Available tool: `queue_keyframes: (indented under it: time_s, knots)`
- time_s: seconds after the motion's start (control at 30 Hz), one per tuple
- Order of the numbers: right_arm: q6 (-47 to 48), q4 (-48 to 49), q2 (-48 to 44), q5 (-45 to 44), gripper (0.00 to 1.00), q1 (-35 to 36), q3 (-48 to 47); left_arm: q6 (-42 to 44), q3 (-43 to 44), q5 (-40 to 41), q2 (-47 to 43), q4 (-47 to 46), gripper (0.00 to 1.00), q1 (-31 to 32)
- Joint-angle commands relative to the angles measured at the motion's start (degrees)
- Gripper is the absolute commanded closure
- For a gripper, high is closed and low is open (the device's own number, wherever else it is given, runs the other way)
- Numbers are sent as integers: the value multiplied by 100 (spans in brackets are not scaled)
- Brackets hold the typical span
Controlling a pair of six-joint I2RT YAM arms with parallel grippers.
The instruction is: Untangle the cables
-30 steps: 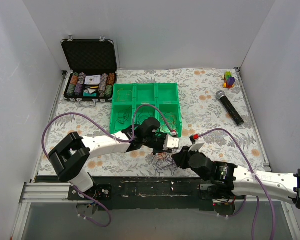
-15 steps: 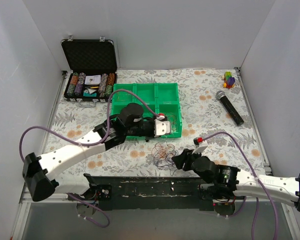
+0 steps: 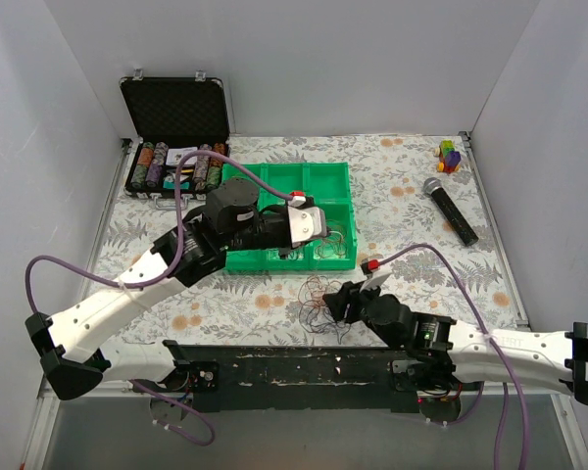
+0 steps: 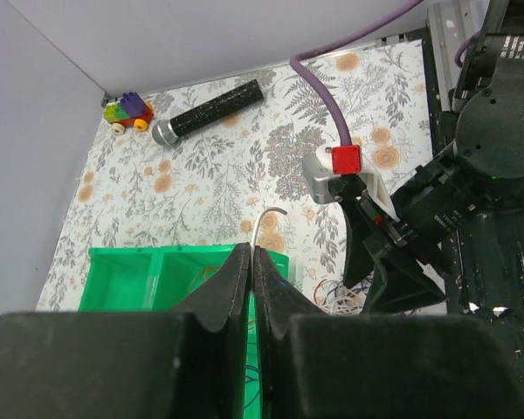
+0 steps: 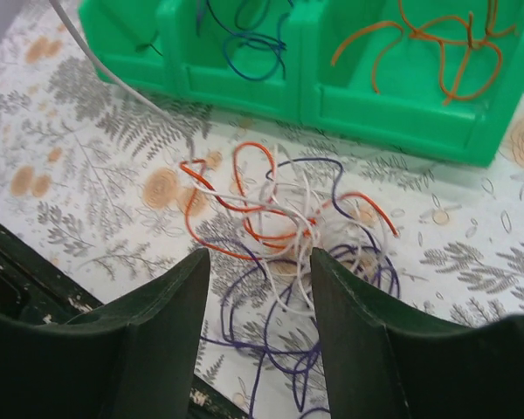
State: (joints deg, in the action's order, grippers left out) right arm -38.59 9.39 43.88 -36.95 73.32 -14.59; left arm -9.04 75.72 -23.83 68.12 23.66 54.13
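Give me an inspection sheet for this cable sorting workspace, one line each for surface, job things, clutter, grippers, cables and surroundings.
Surface: floral table cover, lying flat.
Job's things: tangle of orange, white and purple wires on the cover in front of the green tray; orange wires and blue wires in separate compartments.
Clutter: open poker chip case, microphone, toy blocks.
Grippers: left gripper shut on a white wire that leads to the tangle; right gripper open above the tangle.
Cables: lavender arm cable arches above the table.
Surroundings: white walls.
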Motion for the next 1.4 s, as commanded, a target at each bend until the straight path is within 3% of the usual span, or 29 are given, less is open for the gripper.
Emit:
queue_keyframes:
  time_s: [0.0, 0.47, 0.77, 1.07, 1.37]
  knots:
    - [598, 871, 182, -58, 41, 25, -343, -309, 416, -104, -114, 279, 100, 1]
    - [449, 1874, 2036, 451, 47, -178, -448, -739, 2033, -279, 237, 1123, 100, 1]
    - [-140, 1409, 1642, 522, 51, -178, 184, -372, 3527, 106, 632, 1273, 100, 1]
    - [-861, 705, 1220, 671, 52, -178, 606, 630, 3194, 1583, 404, -1467, 100, 1]
    - [-1010, 336, 1175, 680, 52, -169, 607, 1606, 3659, 1944, 799, -3199, 99, 1]
